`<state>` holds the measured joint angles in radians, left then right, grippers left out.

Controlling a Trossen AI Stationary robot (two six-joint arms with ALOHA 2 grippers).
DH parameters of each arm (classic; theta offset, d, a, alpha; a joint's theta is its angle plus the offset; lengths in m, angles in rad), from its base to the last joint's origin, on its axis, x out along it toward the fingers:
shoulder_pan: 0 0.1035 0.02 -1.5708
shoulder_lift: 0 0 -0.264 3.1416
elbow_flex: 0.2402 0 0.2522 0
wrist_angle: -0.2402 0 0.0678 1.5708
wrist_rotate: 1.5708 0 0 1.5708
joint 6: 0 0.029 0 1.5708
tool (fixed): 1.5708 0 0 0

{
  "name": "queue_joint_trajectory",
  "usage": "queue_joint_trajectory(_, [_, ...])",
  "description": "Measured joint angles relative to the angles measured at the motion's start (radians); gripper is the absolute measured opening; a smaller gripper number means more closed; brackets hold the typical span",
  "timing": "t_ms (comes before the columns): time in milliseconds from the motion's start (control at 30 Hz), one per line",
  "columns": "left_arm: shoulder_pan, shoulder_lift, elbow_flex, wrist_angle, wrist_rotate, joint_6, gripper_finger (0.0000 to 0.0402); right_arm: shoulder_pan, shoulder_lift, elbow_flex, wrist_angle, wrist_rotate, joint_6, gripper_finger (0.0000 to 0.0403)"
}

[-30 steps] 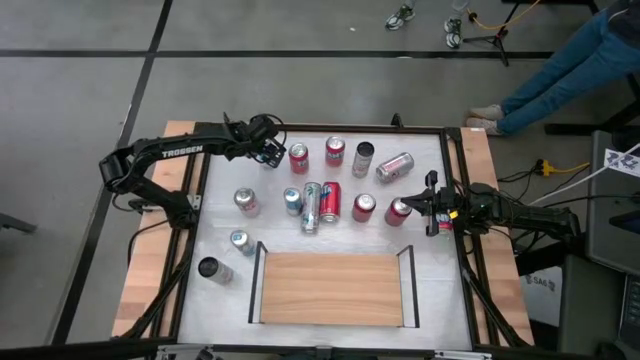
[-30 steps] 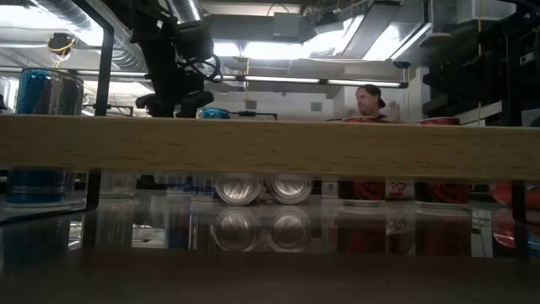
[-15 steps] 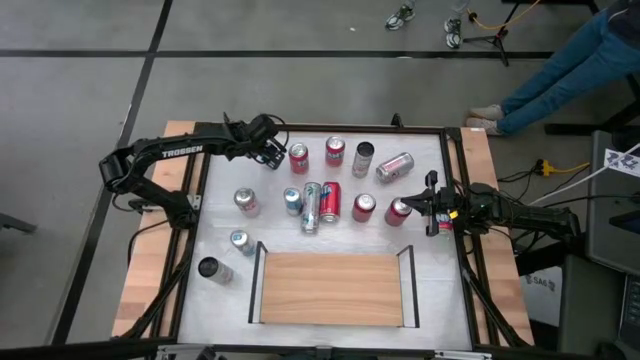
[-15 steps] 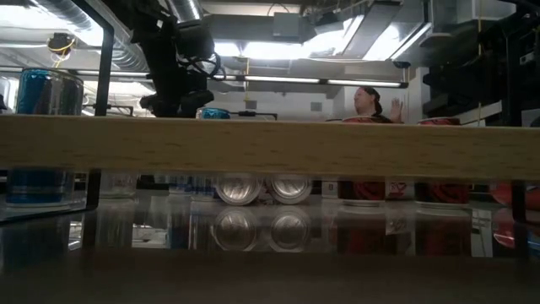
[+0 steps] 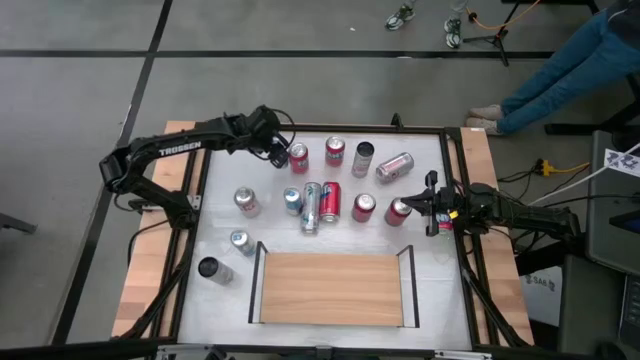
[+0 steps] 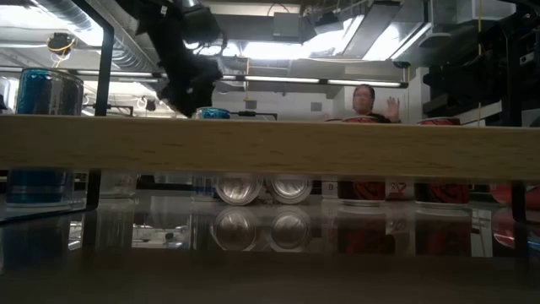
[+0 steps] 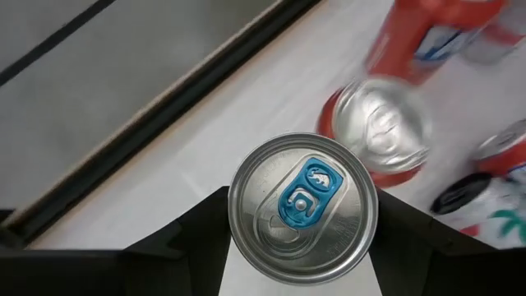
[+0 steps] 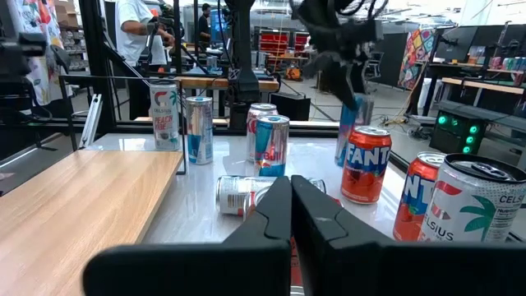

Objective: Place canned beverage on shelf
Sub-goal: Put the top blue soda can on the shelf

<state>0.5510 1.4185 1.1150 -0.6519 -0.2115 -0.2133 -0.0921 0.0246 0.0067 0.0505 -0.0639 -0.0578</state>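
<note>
We clamp the left pincer [image 7: 302, 247] on a blue-tabbed can [image 7: 302, 204], raised off the table [image 5: 430, 290] far behind the shelf [image 5: 330, 288], so it clears neighbouring cans. Our right pincer [image 8: 290, 215] waits closed beside the shelf.

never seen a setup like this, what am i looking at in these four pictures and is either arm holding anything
These are two dark robot arms working at a white table, each ending in a two-finger claw.

One picture looks straight down from above. One looks level across the table, crossed by the edge of the wooden shelf. The other two come from a camera on each arm's wrist.

About a dozen drink cans stand or lie behind the shelf, whose top is bare.

The left claw, at the far left of the table, is shut on a silver can with a blue tab; the left wrist camera looks down onto its lid. The right claw waits at the right edge, shut and holding nothing.
</note>
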Motion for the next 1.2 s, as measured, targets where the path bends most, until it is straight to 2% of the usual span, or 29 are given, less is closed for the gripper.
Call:
queue_joint_trajectory(333, [-0.034, 0.0, 0.225, -0.213, -0.005, 0.053, 0.0218, 0.0, 0.0, 0.0, 0.0, 0.0, 0.0, 0.0001])
queue_joint_trajectory(600, [-0.134, -0.001, 0.439, -0.35, -0.005, 0.09, 0.0218, 0.0, 0.0, 0.0, 0.0, 0.0, 0.0, 0.0001])
queue_joint_trajectory(833, [-0.271, -0.001, 0.55, -0.436, -0.006, 0.011, 0.0218, 0.0, 0.0, 0.0, 0.0, 0.0, 0.0, 0.0001])
queue_joint_trajectory(1200, [-0.589, -0.001, 0.558, -0.467, -0.014, -0.203, 0.0218, 0.0, 0.0, 0.0, 0.0, 0.0, 0.0, 0.0001])
